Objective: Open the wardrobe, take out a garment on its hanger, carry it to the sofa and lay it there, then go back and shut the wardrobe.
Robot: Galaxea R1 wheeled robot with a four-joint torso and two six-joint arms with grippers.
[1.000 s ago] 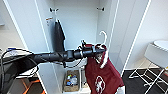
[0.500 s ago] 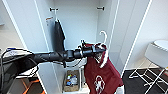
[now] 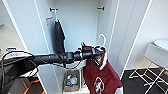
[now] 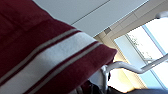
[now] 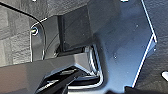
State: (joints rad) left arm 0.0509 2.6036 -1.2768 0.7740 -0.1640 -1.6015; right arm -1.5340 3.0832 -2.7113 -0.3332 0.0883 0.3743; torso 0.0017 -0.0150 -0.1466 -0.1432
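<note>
The wardrobe (image 3: 82,22) stands open in front of me, both white doors swung out. My left arm reaches in from the left, and the left gripper (image 3: 96,53) is shut on the white hanger (image 3: 103,40) just below its hook. The garment (image 3: 100,75), a dark red jacket with a white crest, hangs from that hanger, off the rail, in front of the wardrobe's lower right part. In the left wrist view the garment's red cloth with white stripes (image 4: 37,50) lies close, with the hanger's white arm (image 4: 130,66) beside it. The sofa is out of view.
A dark grey T-shirt (image 3: 59,37) hangs inside the wardrobe at the left. A box of small items (image 3: 71,80) sits on the wardrobe floor. A white chair (image 3: 156,55) on thin legs stands at the right, beyond the right door (image 3: 130,37).
</note>
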